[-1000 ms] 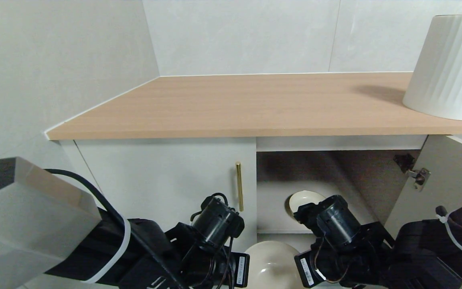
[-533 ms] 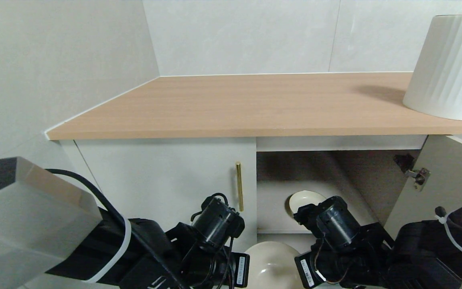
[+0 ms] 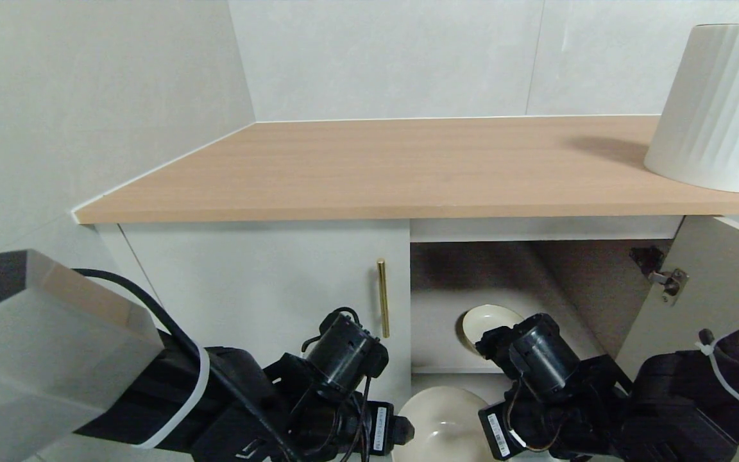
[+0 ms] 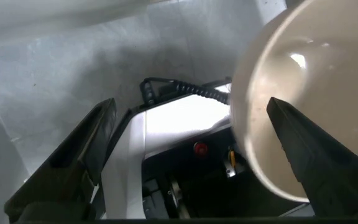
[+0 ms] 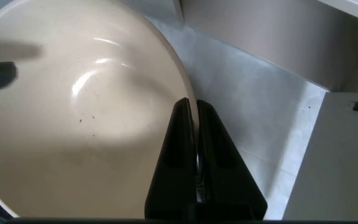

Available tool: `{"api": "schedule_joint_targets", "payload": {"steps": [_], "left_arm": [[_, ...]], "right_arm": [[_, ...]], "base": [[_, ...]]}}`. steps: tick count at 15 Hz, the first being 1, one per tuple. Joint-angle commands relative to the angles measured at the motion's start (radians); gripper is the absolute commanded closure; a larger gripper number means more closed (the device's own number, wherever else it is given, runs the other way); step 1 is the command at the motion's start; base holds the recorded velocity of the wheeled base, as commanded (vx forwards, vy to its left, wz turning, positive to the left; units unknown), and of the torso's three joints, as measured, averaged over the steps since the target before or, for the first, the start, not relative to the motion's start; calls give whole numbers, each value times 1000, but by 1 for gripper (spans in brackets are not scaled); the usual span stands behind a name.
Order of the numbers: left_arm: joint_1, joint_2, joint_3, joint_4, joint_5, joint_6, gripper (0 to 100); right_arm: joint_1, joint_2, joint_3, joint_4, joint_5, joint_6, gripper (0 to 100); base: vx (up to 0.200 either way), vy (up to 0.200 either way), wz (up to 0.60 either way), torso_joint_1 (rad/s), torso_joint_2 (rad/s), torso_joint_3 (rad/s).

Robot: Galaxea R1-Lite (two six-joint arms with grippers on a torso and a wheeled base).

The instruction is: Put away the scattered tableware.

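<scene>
**Tableware item: one cream bowl, held at the rim**

1. Cream bowl (image 3: 444, 423), round and glossy. We find it low in front of the open cupboard, between the two arms, its hollow facing up.
2. Right tool (image 5: 194, 109). Its two dark fingers (image 5: 178, 155) are closed tight on the bowl's rim, one inside and one outside.
3. Left tool (image 4: 190, 106). Its fingers are spread wide with the bowl's rim between them, not gripped. One finger lies close by the bowl; we cannot tell whether it touches.
4. Smaller dish (image 3: 486, 319), cream, resting on a shelf of the cupboard (image 3: 536, 256), behind the held bowl.
5. Left door (image 3: 267, 282), closed, with an upright brass handle (image 3: 382, 297). Right door (image 3: 719, 289), swung open.
6. Wooden table (image 3: 408, 167) above the cupboard.
7. Ribbed white vessel (image 3: 719, 106), standing at the table's right end.
</scene>
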Motion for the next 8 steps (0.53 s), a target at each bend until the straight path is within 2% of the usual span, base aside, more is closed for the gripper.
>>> {"api": "schedule_joint_targets", "payload": {"steps": [1,2,3,8], "left_arm": [[0,-3,-1,-6,-1,-2,0],[0,-4,-1,-6,8,-2,0],[0,-7,-1,-6,11,0,0],[1,-23,-1,-6,31,-2,0]], "right_arm": [[-13,25,2,-4,-17,-1,100],[-38,56,0,-5,-86,-24,100],[-58,74,-1,-8,-111,-31,100],[-167,80,-4,-37,-115,-21,100]], "base": [[0,0,0,0,0,0],[0,0,0,0,0,0],[0,0,0,0,0,0],[0,0,0,0,0,0]]}}
